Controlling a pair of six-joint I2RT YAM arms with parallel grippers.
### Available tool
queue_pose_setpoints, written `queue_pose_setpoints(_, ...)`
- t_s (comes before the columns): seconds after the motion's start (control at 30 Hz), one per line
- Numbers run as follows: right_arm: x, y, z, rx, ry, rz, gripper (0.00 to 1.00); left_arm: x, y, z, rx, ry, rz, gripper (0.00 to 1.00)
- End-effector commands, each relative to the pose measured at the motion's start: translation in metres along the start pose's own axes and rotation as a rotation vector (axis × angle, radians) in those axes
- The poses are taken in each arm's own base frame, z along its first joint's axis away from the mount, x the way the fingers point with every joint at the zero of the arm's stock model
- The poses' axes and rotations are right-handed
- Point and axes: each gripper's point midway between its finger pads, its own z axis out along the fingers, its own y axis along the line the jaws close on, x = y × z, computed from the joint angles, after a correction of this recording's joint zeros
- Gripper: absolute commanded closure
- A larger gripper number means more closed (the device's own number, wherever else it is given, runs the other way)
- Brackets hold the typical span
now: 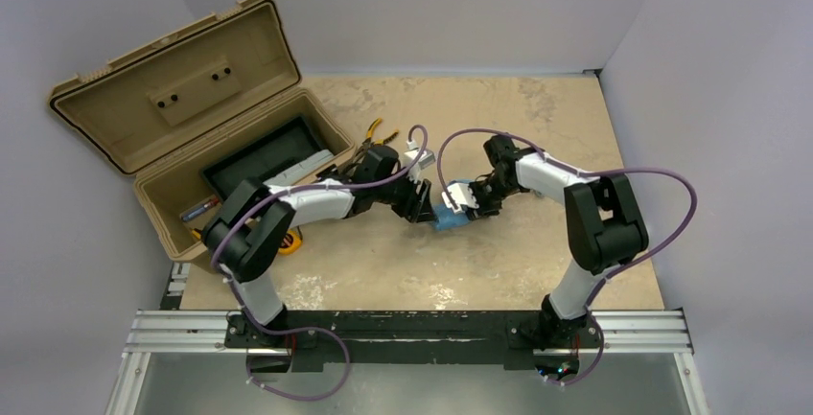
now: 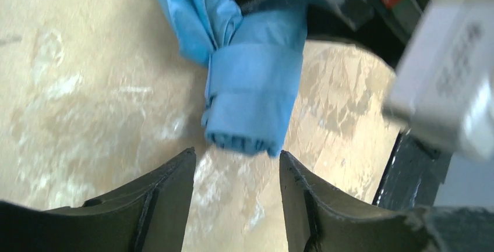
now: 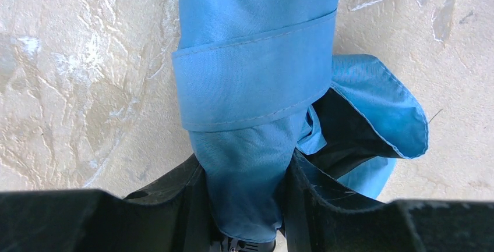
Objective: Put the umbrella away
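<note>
Lying on the desk (image 1: 537, 118): the umbrella (image 1: 449, 218), a small sky-blue bundle just right of the frame's centre in the top view, between the two arms
Umbrella up close: folded fabric with a band of the same blue (image 3: 256, 83) wrapped round it; in the right wrist view a loose flap (image 3: 387, 109) bulges to the right of the band, dark on its inside
Right gripper (image 3: 244, 173): closed on the lower end of the bundle, the fabric pinched between both dark fingers at the bottom of its own view; in the top view it reaches the bundle from the right
Left gripper (image 2: 237, 162): narrowly parted and holding nothing; the rolled end of the bundle sits just above the gap in its own view, touching neither finger; bare desk shows between the fingers
Right edge of the left wrist view: a blurred white block (image 2: 448, 71) on a dark part, near the bundle; I cannot tell exactly what it is
Tan case (image 1: 173, 206): upper left of the top view, lid (image 1: 182, 84) raised; a black tray (image 1: 264, 151) lies inside
Yellow-handled pliers (image 1: 376, 129): on the desk just right of the case, above the left arm's wrist
Yellow object (image 1: 289, 241): lower left, beside the case's near corner, partly under the left arm
</note>
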Motion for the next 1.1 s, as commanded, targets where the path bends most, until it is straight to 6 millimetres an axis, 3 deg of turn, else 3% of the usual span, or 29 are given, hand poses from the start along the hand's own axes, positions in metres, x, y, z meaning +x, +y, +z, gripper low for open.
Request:
queue_pose_setpoints(0.0, 0.03, 0.13, 0.01, -0.454, 0.133, 0.305, 0.98, -0.019, -0.011, -0.018, -0.051, -0.17, 0.16, 0.47)
queue_pose_setpoints(0.2, 0.028, 0.141, 0.007, -0.563, 0.137, 0.381, 0.99, 0.012, -0.051, -0.025, -0.12, -0.236, 0.585, 0.46)
queue_pose_setpoints(0.4, 0.03, 0.147, 0.005, -0.634, 0.164, 0.425, 1.0, 0.013, -0.04, -0.032, -0.311, -0.197, 0.855, 0.45)
queue_pose_setpoints(0.57, 0.028, 0.154, 0.007, -0.705, 0.153, 0.474, 1.0, -0.003, -0.043, -0.017, -0.339, -0.19, 0.936, 0.44)
queue_pose_setpoints(0.77, 0.031, 0.157, 0.013, -0.723, 0.161, 0.504, 1.0, -0.013, -0.062, 0.007, -0.31, -0.197, 1.005, 0.44)
queue_pose_setpoints(1.07, 0.031, 0.159, 0.019, -0.749, 0.149, 0.525, 1.0, -0.018, -0.049, 0.036, -0.379, -0.146, 1.103, 0.44)
